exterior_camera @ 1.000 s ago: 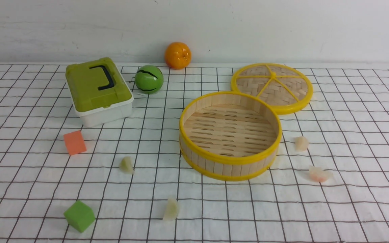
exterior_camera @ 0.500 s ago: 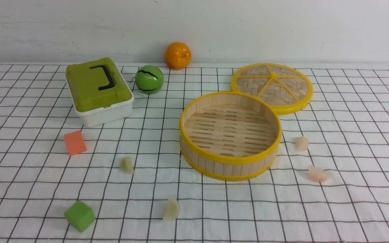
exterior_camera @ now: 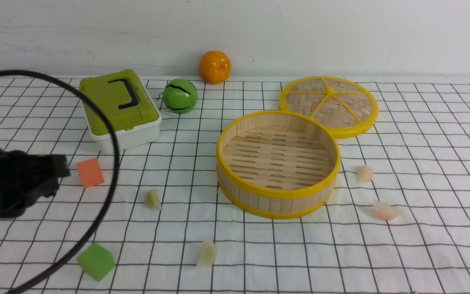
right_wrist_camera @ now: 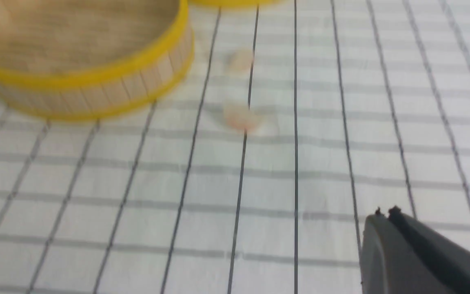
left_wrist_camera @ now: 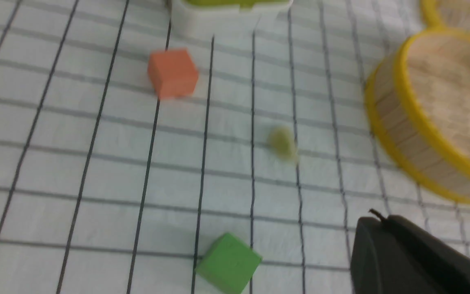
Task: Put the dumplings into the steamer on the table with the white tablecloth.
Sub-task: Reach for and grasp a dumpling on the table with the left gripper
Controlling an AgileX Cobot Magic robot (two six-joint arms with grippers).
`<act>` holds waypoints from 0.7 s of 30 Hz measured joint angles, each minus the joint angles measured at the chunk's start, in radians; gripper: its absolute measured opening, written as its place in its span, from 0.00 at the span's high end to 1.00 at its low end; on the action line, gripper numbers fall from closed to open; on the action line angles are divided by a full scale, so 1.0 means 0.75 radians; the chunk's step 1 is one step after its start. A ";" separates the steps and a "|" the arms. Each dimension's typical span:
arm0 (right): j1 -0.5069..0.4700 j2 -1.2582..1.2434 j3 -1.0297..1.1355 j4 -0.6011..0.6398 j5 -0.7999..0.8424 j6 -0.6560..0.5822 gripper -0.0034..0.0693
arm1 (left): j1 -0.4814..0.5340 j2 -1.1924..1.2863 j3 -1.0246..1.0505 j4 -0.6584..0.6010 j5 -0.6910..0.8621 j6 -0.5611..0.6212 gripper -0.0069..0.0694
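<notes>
Here's the left gripper, closed and empty above the tablecloth, one dumpling and the steamer well apart from its tips! And the right gripper, closed and empty too, the pinkish dumpling away from its fingertips

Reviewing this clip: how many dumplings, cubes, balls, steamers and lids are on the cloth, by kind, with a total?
Dumplings: 4
Cubes: 2
Green ball: 1
Steamer: 1
Woven lid: 1
Total: 9
</notes>
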 joint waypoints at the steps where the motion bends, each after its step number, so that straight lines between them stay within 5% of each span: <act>1: 0.017 0.066 0.000 0.066 0.032 -0.057 0.96 | -0.005 0.133 -0.057 -0.049 0.055 0.033 0.93; 4: 0.040 0.111 0.000 0.146 0.029 -0.123 0.96 | -0.041 0.266 -0.115 -0.100 0.082 0.073 0.93; 8: 0.087 0.136 -0.003 0.291 -0.018 -0.305 0.96 | -0.257 0.521 -0.256 -0.121 0.127 0.149 0.93; 14: 0.098 0.136 -0.006 0.326 -0.036 -0.372 0.96 | -0.450 0.774 -0.439 -0.113 0.212 0.165 0.91; 21: 0.098 0.136 -0.006 0.353 -0.045 -0.378 0.95 | -0.476 0.965 -0.529 -0.077 0.224 0.170 0.59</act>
